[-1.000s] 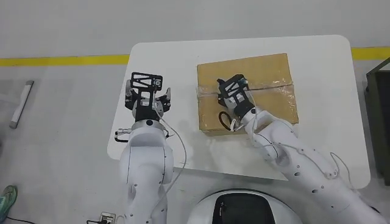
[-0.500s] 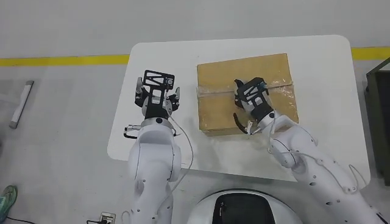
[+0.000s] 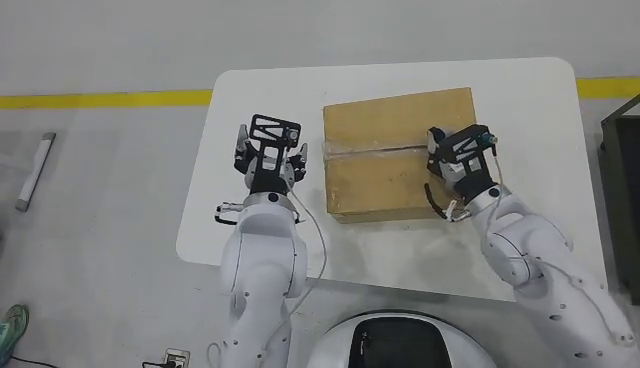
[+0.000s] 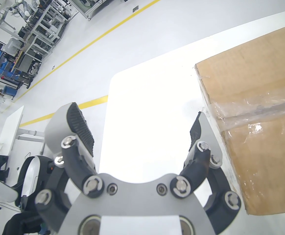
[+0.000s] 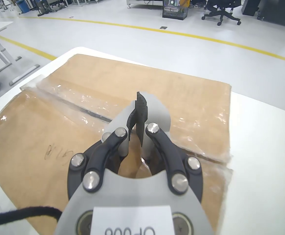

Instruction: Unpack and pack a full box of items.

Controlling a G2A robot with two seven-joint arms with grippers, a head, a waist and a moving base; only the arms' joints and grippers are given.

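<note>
A closed cardboard box (image 3: 400, 128) lies on the white table (image 3: 260, 93), its top seam covered with clear tape (image 3: 375, 149). My right gripper (image 3: 458, 156) is shut with nothing between its pads, low over the right end of that seam. In the right wrist view the shut gripper (image 5: 138, 110) hangs above the box (image 5: 47, 128) and its wrinkled tape (image 5: 83, 108). My left gripper (image 3: 271, 150) stands open just left of the box, level with the seam. In the left wrist view, one pad of the open left gripper (image 4: 137, 123) is close to the box's (image 4: 255, 81) taped side edge.
A dark cabinet (image 3: 622, 178) stands off the table's right edge. A yellow floor line (image 3: 100, 98) runs behind the table, and a pale rod (image 3: 33, 171) lies on the floor to the left. Bare tabletop lies right of and in front of the box.
My right gripper has travelled along the taped seam from the box's left part to its right end. My left gripper has shifted right, closer to the box's left side.
</note>
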